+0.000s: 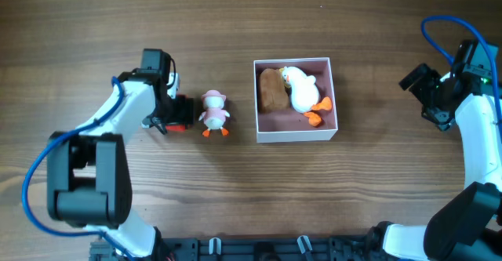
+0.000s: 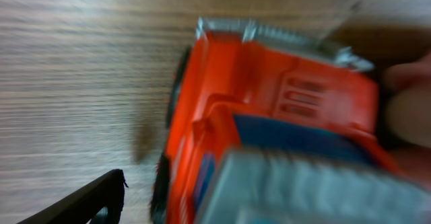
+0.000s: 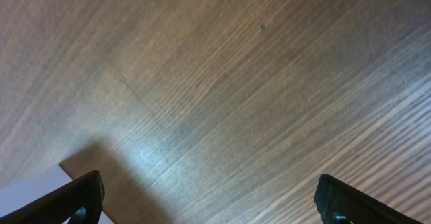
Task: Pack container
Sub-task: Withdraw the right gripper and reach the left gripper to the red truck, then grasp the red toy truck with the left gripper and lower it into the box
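Note:
The container (image 1: 296,135) is a square white-walled box with a pink inside, at the table's middle right. It holds a brown plush toy (image 1: 271,90) and a white duck with orange feet (image 1: 300,91). An orange-red toy truck (image 1: 180,112) sits left of a small pink and white toy (image 1: 213,112). My left gripper (image 1: 167,114) is open at the truck. In the blurred left wrist view the truck (image 2: 269,116) fills the frame, with one finger (image 2: 101,197) clear of its side and the other hidden. My right gripper (image 1: 430,96) is open and empty, far right of the container.
In the right wrist view the open gripper (image 3: 209,200) hangs over bare wood, with a white corner of the container (image 3: 40,190) at the lower left. The pink toy (image 2: 411,109) shows as a blur beyond the truck.

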You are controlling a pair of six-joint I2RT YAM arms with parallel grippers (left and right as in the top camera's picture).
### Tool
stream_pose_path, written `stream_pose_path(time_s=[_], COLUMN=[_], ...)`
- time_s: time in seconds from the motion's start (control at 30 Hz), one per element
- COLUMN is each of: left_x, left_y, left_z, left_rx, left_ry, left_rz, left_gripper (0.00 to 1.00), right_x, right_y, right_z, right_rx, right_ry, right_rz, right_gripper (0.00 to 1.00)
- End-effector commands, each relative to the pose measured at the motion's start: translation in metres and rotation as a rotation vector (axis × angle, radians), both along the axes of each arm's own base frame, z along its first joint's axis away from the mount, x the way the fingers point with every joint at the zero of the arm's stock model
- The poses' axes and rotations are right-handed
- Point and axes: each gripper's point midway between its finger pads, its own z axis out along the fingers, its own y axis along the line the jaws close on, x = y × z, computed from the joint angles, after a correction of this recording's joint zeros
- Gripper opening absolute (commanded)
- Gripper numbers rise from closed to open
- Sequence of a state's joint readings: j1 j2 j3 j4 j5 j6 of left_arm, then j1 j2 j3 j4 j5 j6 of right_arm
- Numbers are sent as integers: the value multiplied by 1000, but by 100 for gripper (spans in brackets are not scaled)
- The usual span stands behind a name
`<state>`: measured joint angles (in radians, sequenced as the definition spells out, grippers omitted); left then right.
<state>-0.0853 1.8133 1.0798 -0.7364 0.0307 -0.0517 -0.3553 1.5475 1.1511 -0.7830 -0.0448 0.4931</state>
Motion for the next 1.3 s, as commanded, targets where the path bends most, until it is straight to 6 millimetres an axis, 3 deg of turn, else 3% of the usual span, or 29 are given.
stream_pose_path(time_s=[0.0, 0.1, 0.2, 0.5, 0.57, 0.7, 0.83, 0.97, 1.03, 1.1, 1.17, 1.27], left_x=[1, 7, 12, 8, 9, 25, 34, 23, 8, -11, -24, -27], left_y=[-7, -10, -11, -12, -12, -23, -74, -141, -179, -215, -240, -256], left_z=[-7, -7, -6, -3, 8, 66, 160, 219, 224, 213, 192, 146], left_rx=[13, 15, 14, 7, 6, -5, -101, -157, -154, -138, -110, -56], left_ry=[15, -12, -32, -20, -30, -125, -298, -480, -522, -521, -484, -390], left_rz=[-89, -128, -128, -128, -127, -147, -262, -461, -659, -875, -1044, -1192], left_gripper=[84, 79, 65, 46, 45, 45, 44, 38, 36, 36, 36, 37], right_x=[3, 3, 3, 3, 3, 4, 4, 4, 4, 4, 4, 4], right_y=[2, 2, 2, 2, 2, 2, 2, 2, 2, 2, 2, 2], right_z=[-4, -3, -3, -3, -3, -3, -3, -3, -3, -3, -3, -3], right_rx=[9, 9, 9, 9, 9, 8, 8, 8, 8, 8, 8, 8], right_ry=[-5, -5, -5, -5, -6, -8, -8, -8, -8, -8, -8, -8], right_rz=[1, 1, 1, 1, 1, 1, 1, 1, 1, 1, 1, 1], right_gripper=[100, 100, 100, 100, 100, 100, 100, 100, 100, 100, 100, 100])
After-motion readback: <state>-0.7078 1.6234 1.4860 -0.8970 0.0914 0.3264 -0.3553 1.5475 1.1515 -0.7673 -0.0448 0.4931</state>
